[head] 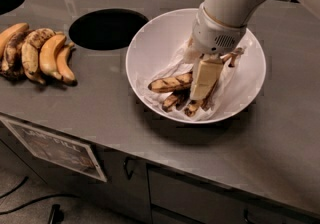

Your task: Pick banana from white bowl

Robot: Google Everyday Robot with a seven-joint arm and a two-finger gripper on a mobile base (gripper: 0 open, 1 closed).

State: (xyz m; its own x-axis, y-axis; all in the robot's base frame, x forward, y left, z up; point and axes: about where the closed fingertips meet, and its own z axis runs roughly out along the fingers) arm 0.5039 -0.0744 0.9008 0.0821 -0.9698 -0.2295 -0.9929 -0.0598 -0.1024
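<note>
The white bowl (150, 43) sits on the grey counter, lined with crumpled white paper. The banana (170, 83), dull yellow with dark streaks, lies on top of its pile in the bowl, and its dark stem (233, 57) sticks out to the right of the gripper. Darker bananas (174, 100) lie beneath it. My gripper (201, 92) reaches down into the bowl from the upper right. It stands over the middle of the banana and hides that part of it.
A plumper yellow-orange bunch of bananas (37, 55) lies on the counter at the left. A round dark hole (107, 29) in the counter is between the bunch and the bowl, and another (7, 0) is at the far left. The counter's front edge (125, 150) runs below, with cabinet doors under it.
</note>
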